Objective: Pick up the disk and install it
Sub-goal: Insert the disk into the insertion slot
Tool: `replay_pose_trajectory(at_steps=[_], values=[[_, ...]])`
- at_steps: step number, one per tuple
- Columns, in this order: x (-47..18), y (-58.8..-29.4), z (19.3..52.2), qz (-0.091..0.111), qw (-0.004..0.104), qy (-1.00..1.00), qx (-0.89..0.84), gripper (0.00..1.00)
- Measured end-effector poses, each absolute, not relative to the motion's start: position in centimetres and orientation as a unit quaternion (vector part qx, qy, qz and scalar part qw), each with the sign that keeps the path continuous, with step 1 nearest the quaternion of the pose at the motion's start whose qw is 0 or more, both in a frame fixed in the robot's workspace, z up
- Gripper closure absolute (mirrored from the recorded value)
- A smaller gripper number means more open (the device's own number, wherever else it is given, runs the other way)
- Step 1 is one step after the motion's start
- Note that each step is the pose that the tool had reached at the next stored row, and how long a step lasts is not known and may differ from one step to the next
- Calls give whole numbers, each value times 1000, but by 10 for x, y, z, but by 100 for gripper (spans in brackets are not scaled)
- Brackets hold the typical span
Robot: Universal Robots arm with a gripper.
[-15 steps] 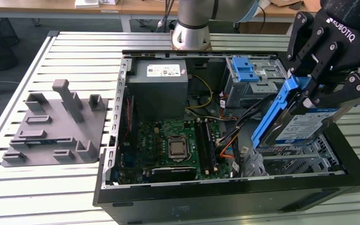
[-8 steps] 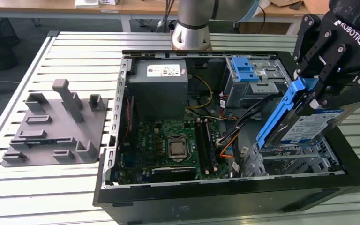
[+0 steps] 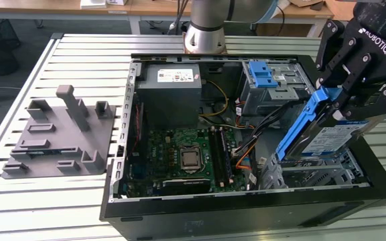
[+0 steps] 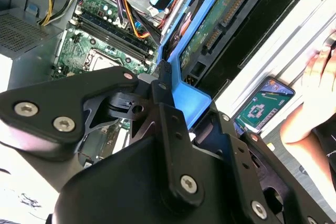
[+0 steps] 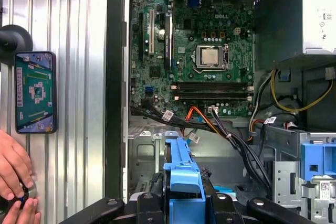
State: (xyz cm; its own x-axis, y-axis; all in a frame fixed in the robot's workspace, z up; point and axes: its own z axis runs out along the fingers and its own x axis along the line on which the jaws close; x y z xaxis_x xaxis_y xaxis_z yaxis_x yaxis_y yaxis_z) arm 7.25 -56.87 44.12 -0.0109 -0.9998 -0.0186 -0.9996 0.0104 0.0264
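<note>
The flat silver disk (image 3: 331, 139), edged with smooth blue plastic rails, hangs steeply tilted over the metal drive bay (image 3: 320, 173) at the exterior view's right of the open black case (image 3: 233, 213), clamped by the black tool (image 3: 346, 100) angled down from above.

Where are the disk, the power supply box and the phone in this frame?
the disk (image 3: 330, 138), exterior view, on its white-and-blue label.
the power supply box (image 3: 173, 98), exterior view, on its grey side face.
the phone (image 5: 35, 92), first wrist view, on its lit screen.
</note>
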Motion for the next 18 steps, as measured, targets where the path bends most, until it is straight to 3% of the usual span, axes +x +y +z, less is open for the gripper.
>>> replay_pose_trajectory(at_steps=[18], values=[[73, -571, 430, -16, 2, -711, 703, 64]])
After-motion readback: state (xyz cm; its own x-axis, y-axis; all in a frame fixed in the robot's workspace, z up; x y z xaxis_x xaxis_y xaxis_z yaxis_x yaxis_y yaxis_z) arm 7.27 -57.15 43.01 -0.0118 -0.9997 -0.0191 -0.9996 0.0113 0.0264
